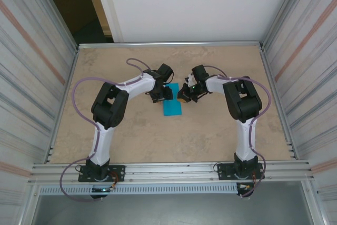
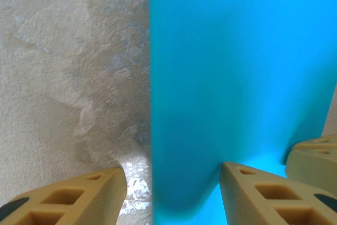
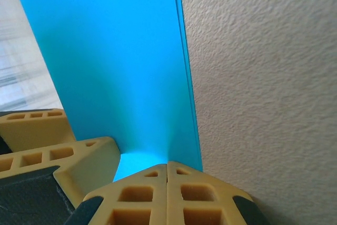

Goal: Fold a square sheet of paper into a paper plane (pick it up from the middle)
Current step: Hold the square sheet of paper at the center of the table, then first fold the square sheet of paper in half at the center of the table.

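Observation:
The square sheet of paper is bright cyan and lies flat mid-table, folded into a narrow rectangle. A paper plane is out of view. My left gripper is low over the sheet's far left part. Its jaws stand open astride the paper's left edge, one finger over the table, the other over the paper. My right gripper is at the sheet's far right part. In its wrist view the gripper is shut, tips down on the paper beside the doubled right edge, with no paper seen between them.
The tan tabletop is bounded by a metal rail at the near edge and corrugated walls at both sides. The two grippers stand close together; a left finger appears beside the right gripper.

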